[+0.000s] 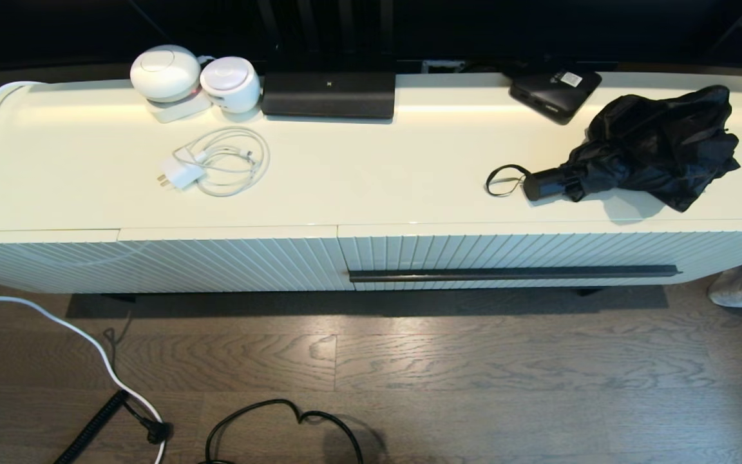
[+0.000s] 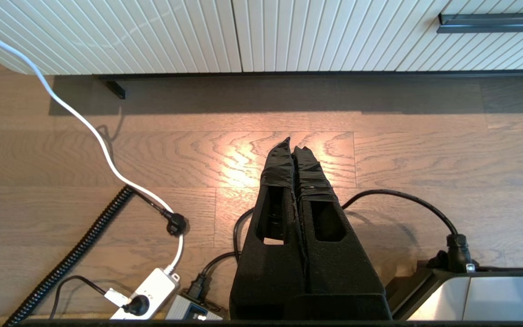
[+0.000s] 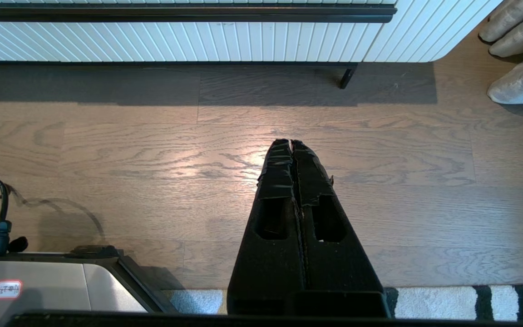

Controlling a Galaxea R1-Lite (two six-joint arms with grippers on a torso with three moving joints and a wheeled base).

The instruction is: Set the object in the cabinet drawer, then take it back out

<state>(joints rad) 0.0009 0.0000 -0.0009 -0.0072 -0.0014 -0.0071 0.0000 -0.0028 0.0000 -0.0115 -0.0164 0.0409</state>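
The black folding umbrella (image 1: 654, 145) lies on the cream cabinet top (image 1: 371, 187) at the right of the head view, its bunched fabric toward the upper right, its short cylindrical handle (image 1: 545, 183) pointing left, the thin wrist loop (image 1: 505, 180) just beyond it; below it, in the right half of the cabinet front, the ribbed cabinet drawer (image 1: 538, 254) is closed, its long dark bar handle (image 1: 513, 274) running across it; neither arm shows in the head view. The left gripper (image 2: 292, 147) hangs over the wood floor (image 2: 425, 150) at the centre of its wrist view, jaws clenched on nothing; the right gripper (image 3: 291, 144) likewise sits mid-frame over the floor, jaws pressed together and empty, the drawer's bar handle along the top edge. At the upper right of the tabletop a flat black box with a white label (image 1: 556, 90) lies near the umbrella; a coiled white charger cable (image 1: 223, 161) lies left of centre.
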